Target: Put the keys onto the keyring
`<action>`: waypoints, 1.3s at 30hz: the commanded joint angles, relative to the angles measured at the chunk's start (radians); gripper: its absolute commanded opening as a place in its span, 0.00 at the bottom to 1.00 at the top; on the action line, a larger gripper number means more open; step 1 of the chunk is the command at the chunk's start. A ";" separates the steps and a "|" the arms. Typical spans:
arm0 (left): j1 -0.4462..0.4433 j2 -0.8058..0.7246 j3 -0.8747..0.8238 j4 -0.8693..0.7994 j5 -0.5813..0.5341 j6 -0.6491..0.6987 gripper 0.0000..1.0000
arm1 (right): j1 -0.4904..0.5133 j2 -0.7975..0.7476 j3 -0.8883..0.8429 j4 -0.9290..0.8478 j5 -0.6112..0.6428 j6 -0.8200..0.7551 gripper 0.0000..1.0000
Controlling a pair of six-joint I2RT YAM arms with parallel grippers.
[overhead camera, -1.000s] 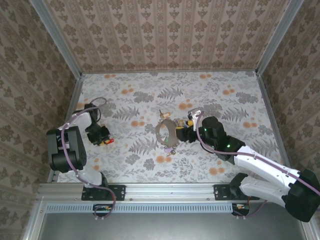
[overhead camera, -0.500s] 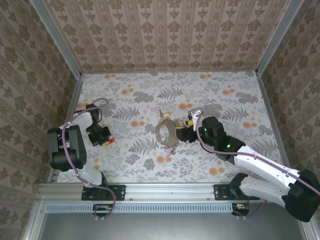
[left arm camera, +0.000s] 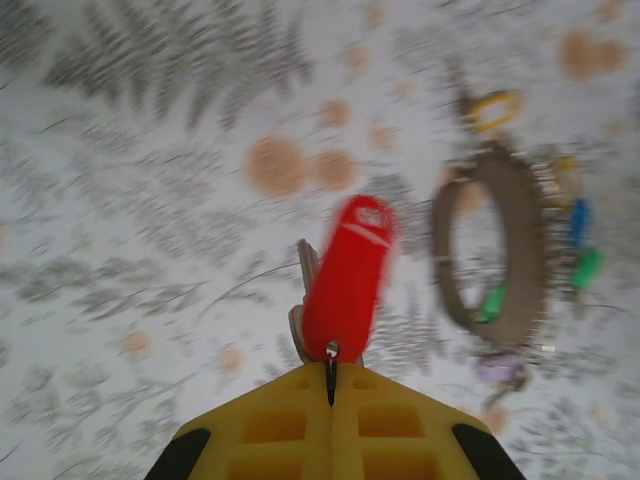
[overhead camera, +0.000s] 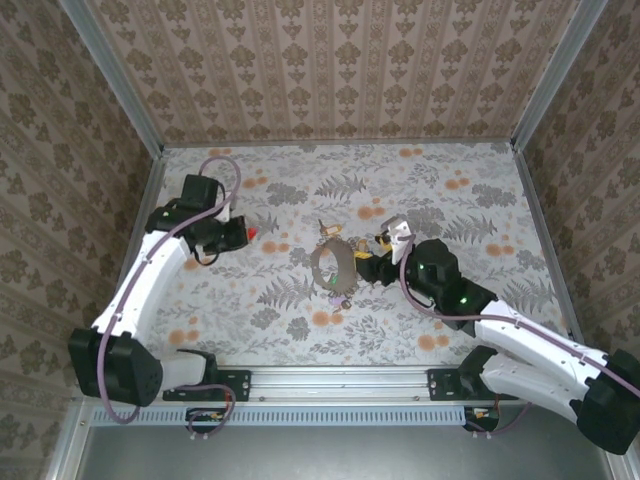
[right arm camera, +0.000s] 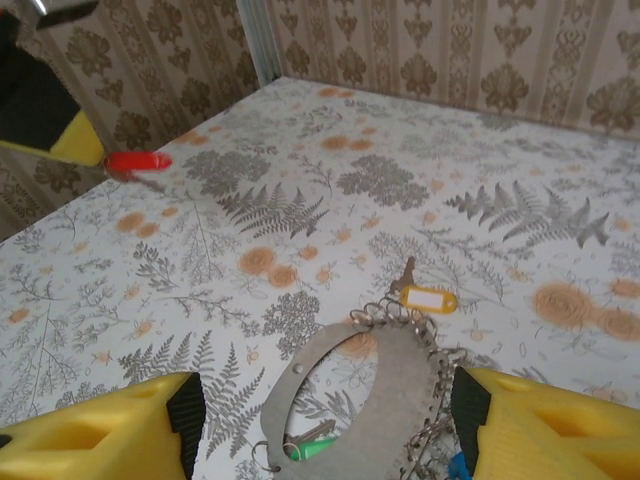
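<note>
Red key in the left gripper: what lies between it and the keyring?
Bare floral tabletop between red key and keyring, clear in the top external view.

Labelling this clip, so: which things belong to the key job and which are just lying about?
Job: red key in shut left pincer; keyring; yellow-tagged key; green key; open right pincer.
Lying about: floral table cover, wallpapered walls.

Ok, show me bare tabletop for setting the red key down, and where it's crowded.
Free: the far strip between back wall and keyring; the near-left patch between left arm and keyring. Crowded: around the keyring, where keys and the right tool cluster.
</note>
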 commanded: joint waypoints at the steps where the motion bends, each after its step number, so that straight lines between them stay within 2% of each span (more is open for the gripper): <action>1: -0.043 0.001 0.027 0.061 0.145 -0.083 0.00 | 0.019 -0.047 -0.060 0.077 -0.014 -0.102 0.69; 4: -0.093 0.005 0.048 0.069 0.191 -0.231 0.00 | 0.073 -0.110 -0.136 0.189 -0.038 -0.252 0.68; 7: -0.141 0.007 0.026 0.104 0.273 -0.415 0.00 | 0.115 -0.116 -0.130 0.167 -0.020 -0.367 0.67; 11: -0.249 0.002 -0.041 0.187 0.326 -0.659 0.00 | 0.167 -0.056 -0.113 0.217 -0.024 -0.444 0.59; 15: -0.351 0.007 -0.065 0.239 0.318 -0.810 0.00 | 0.240 0.048 -0.067 0.266 -0.037 -0.521 0.52; 20: -0.423 0.042 -0.040 0.259 0.331 -0.842 0.00 | 0.274 0.135 -0.038 0.306 -0.075 -0.590 0.44; 25: -0.460 0.060 -0.032 0.285 0.343 -0.881 0.00 | 0.276 0.135 -0.067 0.398 0.002 -0.590 0.34; 29: -0.473 0.065 -0.041 0.324 0.354 -0.920 0.00 | 0.276 0.116 -0.076 0.396 0.038 -0.585 0.26; 33: -0.473 0.069 -0.037 0.315 0.344 -0.903 0.00 | 0.276 0.110 -0.086 0.381 0.067 -0.569 0.26; 35: -0.461 0.073 -0.041 0.273 0.325 -0.865 0.00 | 0.271 0.093 -0.105 0.399 0.112 -0.539 0.31; 39: -0.426 0.065 -0.100 0.201 0.250 -0.789 0.00 | 0.184 0.033 -0.164 0.402 0.063 -0.416 0.37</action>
